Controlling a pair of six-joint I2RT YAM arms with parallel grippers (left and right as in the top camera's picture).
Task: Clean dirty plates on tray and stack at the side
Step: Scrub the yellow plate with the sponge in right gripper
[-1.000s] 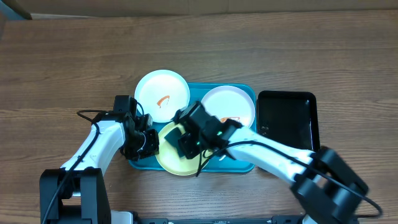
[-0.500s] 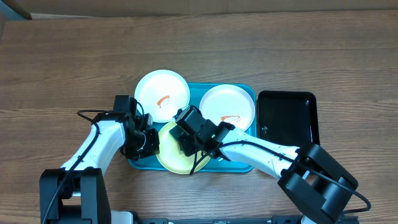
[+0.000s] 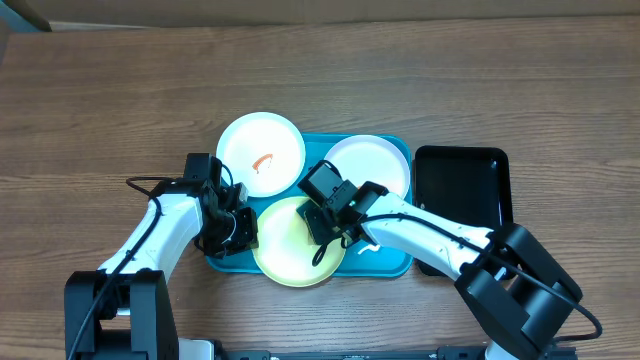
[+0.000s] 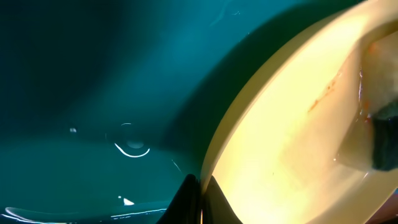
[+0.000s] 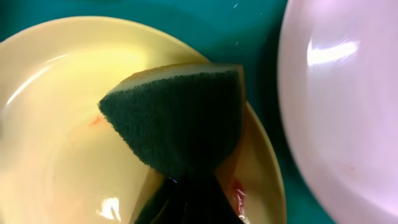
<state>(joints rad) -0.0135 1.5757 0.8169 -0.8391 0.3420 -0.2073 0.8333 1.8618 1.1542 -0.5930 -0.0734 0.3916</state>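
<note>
- Brown wood table (image 3: 100, 100) runs under everything.
- Left gripper (image 3: 240, 228) sits at the left edge of the yellow plate. In the left wrist view its dark fingertips (image 4: 200, 199) come together on that plate's rim, pinching it.
- White plate (image 3: 260, 150) with a curved orange-red smear lies over the far-left corner of the tray, partly past the rim.
- Turquoise tray (image 3: 228, 262) carries the plates.
- Yellow plate (image 3: 285, 262) rests in the near part of the tray, its near edge over the tray's rim. Faint orange traces and wet shine show on it.
- Right gripper (image 3: 325, 220) is clamped on a sponge (image 5: 180, 118), whose pale soft face presses on the yellow plate's right side.
- Second white plate (image 3: 375, 160) lies in the far-right part of the tray, just beside the yellow one.
- Black tray (image 3: 462, 190) stands just right of the turquoise one.
</note>
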